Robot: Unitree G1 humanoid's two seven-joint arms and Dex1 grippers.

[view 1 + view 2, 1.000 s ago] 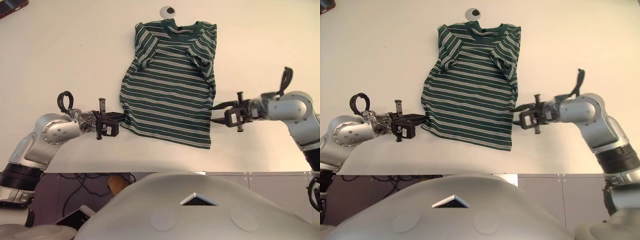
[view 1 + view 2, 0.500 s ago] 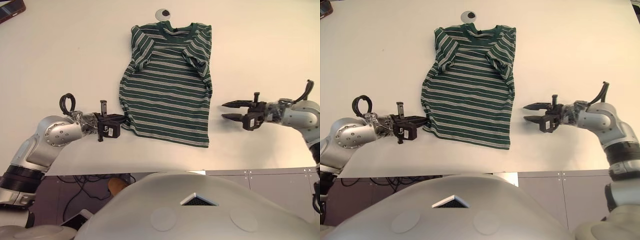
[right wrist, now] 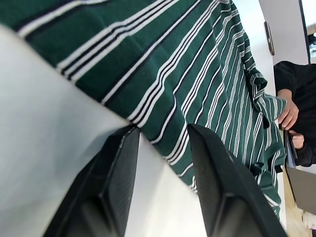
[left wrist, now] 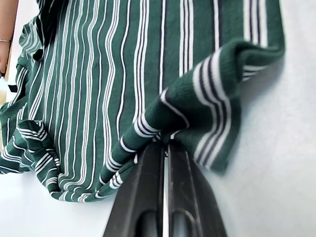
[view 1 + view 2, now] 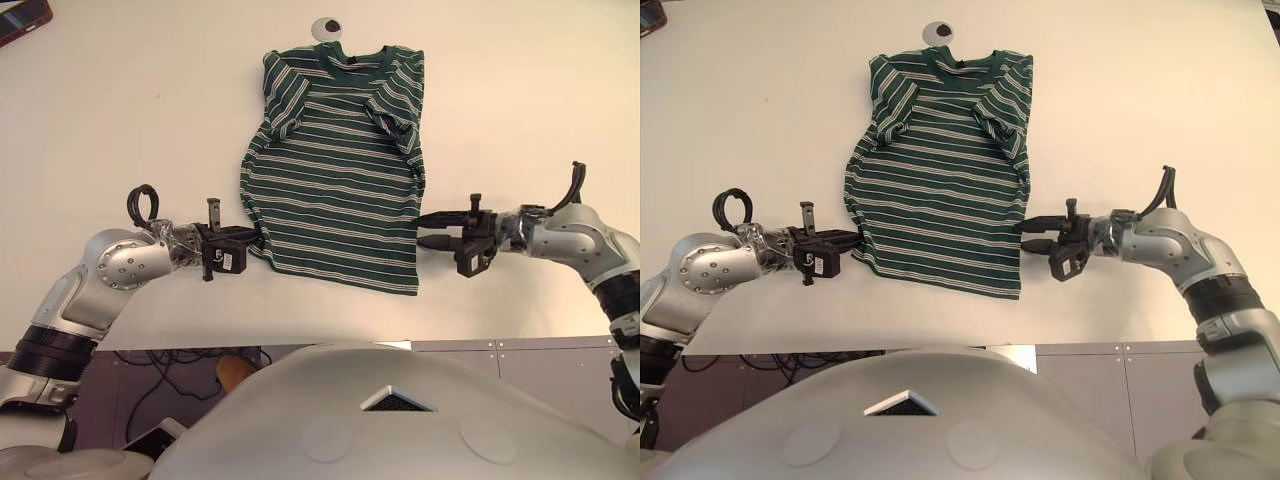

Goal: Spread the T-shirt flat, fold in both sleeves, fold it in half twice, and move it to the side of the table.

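A green T-shirt with white stripes lies on the white table, collar at the far side and both sleeves folded in over the chest. My left gripper is at the shirt's lower left hem and is shut on it. In the left wrist view the fabric bunches up at the closed fingertips. My right gripper stands open at the shirt's right edge, low on the table. In the right wrist view its two fingers point at the striped edge and hold nothing.
A small round white and black object lies just beyond the collar. A dark flat thing sits at the far left corner. The table's near edge runs close below the shirt's hem. Bare table stretches to both sides.
The right gripper pulled away to the right, open, then came back to the shirt's right edge. The left gripper crept a little to the right at the hem.
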